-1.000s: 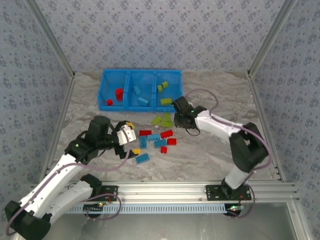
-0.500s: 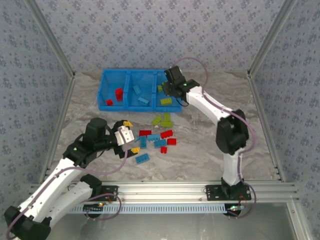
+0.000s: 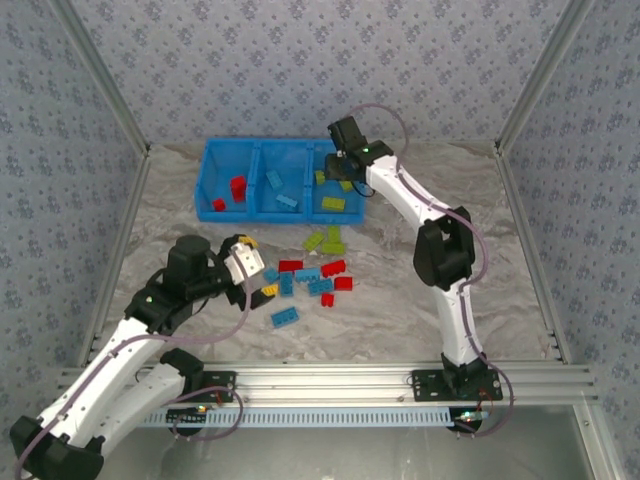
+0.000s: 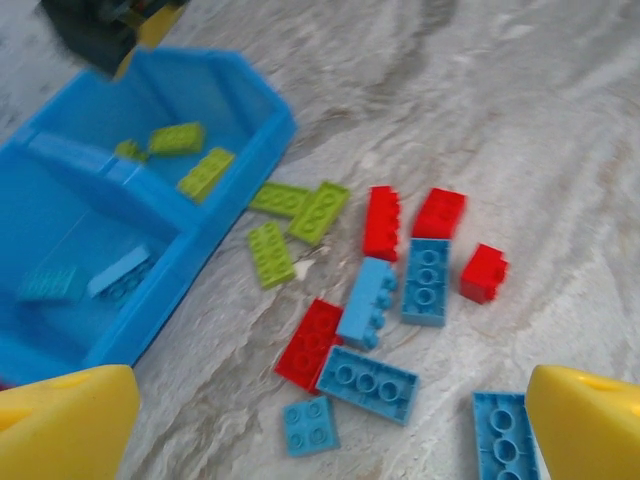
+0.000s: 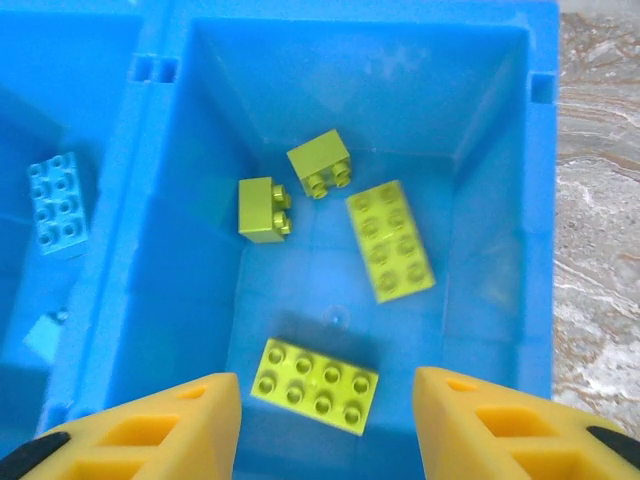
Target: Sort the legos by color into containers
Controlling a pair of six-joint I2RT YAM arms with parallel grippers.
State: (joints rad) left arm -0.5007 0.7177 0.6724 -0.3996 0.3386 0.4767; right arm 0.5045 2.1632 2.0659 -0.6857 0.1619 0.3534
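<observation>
The containers are three compartments of one blue bin point(image 3: 258, 150). Red legos point(image 3: 237, 188) lie in its left compartment, light blue ones point(image 3: 275, 181) in the middle, yellow-green ones point(image 3: 332, 204) in the right. My right gripper point(image 5: 328, 410) hangs open over the right compartment point(image 5: 150, 200). A yellow-green brick point(image 5: 315, 386) shows below, between its fingers, touched by neither. More yellow-green bricks point(image 5: 390, 240) lie farther in. My left gripper point(image 4: 330, 420) stands wide open and empty above the loose pile point(image 3: 305, 275), over red point(image 4: 381, 221), light blue point(image 4: 366, 300) and yellow-green point(image 4: 270, 253) bricks.
Three yellow-green bricks point(image 3: 325, 240) lie on the marble table just in front of the bin's right end. A light blue brick point(image 3: 284, 317) sits apart at the pile's near edge. Patterned walls and metal posts enclose the table.
My right arm swung from the table near the loose yellow-green bricks up over the bin's right compartment, and its jaws opened. The left arm barely shifted.
</observation>
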